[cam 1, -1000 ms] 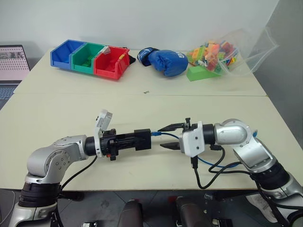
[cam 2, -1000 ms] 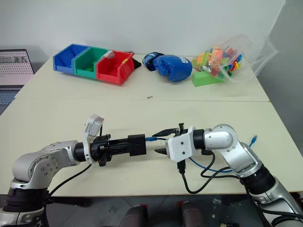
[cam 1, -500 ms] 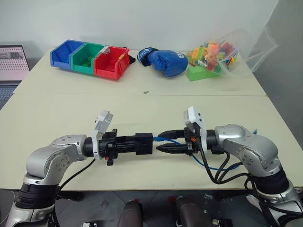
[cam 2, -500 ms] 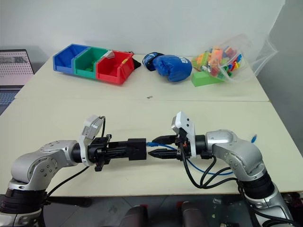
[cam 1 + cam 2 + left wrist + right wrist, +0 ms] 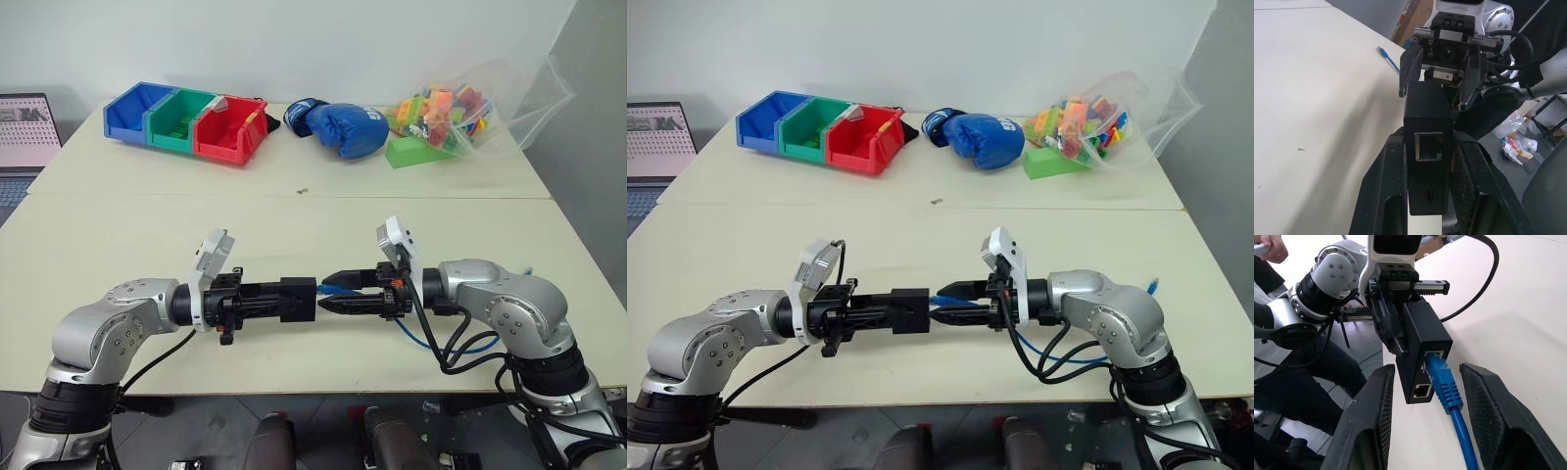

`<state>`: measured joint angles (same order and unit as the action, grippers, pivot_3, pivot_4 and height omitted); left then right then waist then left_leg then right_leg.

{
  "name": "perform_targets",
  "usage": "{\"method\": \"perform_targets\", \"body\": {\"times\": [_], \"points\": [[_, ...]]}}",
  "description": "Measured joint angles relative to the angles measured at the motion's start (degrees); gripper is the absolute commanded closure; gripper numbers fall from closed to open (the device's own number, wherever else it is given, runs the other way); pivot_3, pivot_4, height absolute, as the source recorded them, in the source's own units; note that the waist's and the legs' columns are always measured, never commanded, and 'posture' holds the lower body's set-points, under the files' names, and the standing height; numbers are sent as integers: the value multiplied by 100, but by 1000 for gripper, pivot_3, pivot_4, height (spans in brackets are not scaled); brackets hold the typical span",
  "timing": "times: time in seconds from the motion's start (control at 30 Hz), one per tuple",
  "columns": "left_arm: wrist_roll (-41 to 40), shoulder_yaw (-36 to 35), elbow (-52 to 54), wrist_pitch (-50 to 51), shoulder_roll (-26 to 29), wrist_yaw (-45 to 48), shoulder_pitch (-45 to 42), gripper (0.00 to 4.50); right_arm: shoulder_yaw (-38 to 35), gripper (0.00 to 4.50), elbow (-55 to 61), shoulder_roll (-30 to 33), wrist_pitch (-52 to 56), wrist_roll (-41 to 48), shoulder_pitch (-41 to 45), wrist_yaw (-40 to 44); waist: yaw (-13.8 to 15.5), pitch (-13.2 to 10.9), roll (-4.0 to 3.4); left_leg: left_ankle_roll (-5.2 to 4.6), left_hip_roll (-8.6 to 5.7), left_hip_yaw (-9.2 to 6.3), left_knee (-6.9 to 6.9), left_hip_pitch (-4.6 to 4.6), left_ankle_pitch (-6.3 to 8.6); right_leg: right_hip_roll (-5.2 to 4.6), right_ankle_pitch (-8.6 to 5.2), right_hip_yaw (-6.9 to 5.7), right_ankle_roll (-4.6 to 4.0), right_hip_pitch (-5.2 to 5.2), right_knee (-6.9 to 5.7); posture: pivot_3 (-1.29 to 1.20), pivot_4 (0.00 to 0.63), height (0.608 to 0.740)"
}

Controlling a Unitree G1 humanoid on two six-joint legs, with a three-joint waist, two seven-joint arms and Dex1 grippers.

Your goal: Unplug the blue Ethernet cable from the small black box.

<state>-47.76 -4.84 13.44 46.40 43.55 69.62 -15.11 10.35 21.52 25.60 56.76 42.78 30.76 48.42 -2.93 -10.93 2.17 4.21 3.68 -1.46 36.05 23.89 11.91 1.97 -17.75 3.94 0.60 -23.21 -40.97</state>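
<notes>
Cream tabletop (image 5: pixel 294 211) runs wide under both arms, backed by a plain pale wall, with a row of three bins (image 5: pixel 186 121) in blue, green and red at the far side, a blue boxing glove (image 5: pixel 338 128) beside them, and a clear bag of bright toy blocks (image 5: pixel 460 108) further right. At the left edge a laptop screen (image 5: pixel 27 129) shows. Near the front edge the two arms point at each other, held level above the table. The left gripper (image 5: pixel 279 300) has its two black fingers pressed together on the small black box (image 5: pixel 297 299), pinching it by its flat sides so that one narrow end faces the other arm; in the left wrist view the box (image 5: pixel 1427 147) sits between the fingers with an empty port facing the camera. The right gripper (image 5: pixel 338 292) has its fingers partly spread, one on either side of the blue Ethernet cable (image 5: pixel 1447 391) just behind the plug, close to the box; they do not clamp it. In the right wrist view the plug sits seated in the upper port of the box, with a second, empty port just beside it. From the plug the blue cord runs back under the right wrist and loops on the table (image 5: pixel 470 345).
</notes>
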Motion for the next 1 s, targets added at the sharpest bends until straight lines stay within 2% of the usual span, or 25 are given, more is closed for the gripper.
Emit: {"method": "perform_targets", "body": {"times": [0.07,0.17,0.37,0.43,1.0], "points": [[0,2,18,-33,1,1,23,3722,1,2285,-13,-3,6,1,15,-1,0,0,0,0,0,0,0,0,0,0,0,0,0,0,0,0,150,740],[1,2,20,-46,2,2,47,3722,4,2792,-27,-6,24,6,16,-1,-1,0,0,0,0,0,0,0,0,0,0,0,1,0,1,0,150,740],[-1,3,29,-49,2,7,84,3722,50,4104,-27,49,27,-13,25,8,-1,0,0,0,0,0,0,1,0,0,-1,0,1,0,1,0,150,740],[14,3,27,-49,4,-3,85,3722,67,4386,-27,81,9,-31,34,37,-1,0,0,0,0,0,-1,1,0,0,-1,0,1,-1,2,0,150,740],[49,72,45,-47,-13,-5,85,3723,223,4410,-43,312,-133,-148,121,280,-3,0,0,0,0,1,-1,1,0,0,-1,0,2,-1,4,0,150,740]]}}
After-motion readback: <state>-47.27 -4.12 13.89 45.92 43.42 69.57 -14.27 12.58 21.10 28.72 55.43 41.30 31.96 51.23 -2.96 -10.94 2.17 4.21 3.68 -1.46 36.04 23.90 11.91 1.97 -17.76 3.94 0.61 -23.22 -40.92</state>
